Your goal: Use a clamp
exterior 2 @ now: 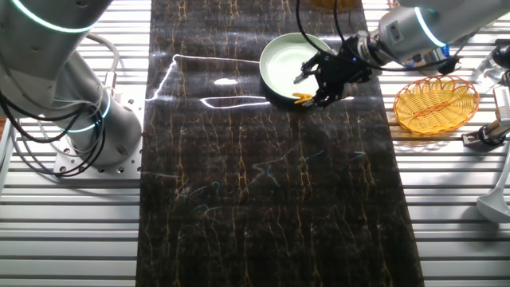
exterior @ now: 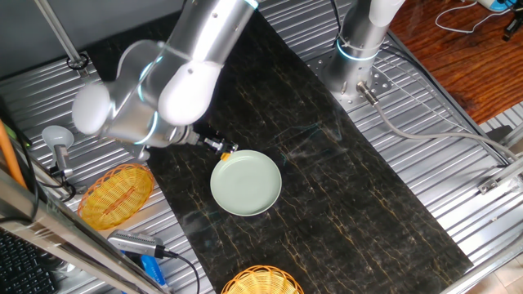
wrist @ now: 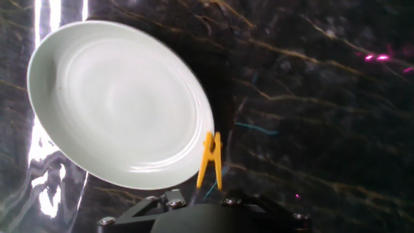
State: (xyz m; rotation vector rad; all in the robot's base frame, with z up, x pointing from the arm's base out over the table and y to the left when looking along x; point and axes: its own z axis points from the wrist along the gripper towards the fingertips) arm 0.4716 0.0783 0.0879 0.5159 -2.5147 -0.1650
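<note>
1. Black two-finger gripper (exterior 2: 312, 86), carried on the silver arm: it sits low over the dark marbled mat, at the edge of the plate. Its fingers are parted; in the hand view only its black base shows, at the bottom edge.
2. Small yellow-orange clothespin-style clamp (wrist: 211, 160): it stands at the rim of the plate with its two thin prongs pointing toward the gripper. Whether the fingers have hold of it cannot be told. In the other fixed view it shows as a yellow spot (exterior 2: 302, 98) under the gripper.
3. Round pale green plate (wrist: 116, 103): it lies flat on the mat, with the clamp at its rim.
4. Dark, gold-veined marbled mat (exterior 2: 263, 199): it covers the middle of the ribbed metal table.
5. Woven yellow wicker basket (exterior 2: 436, 102): it rests on the ribbed metal beside the mat, apart from the plate.
</note>
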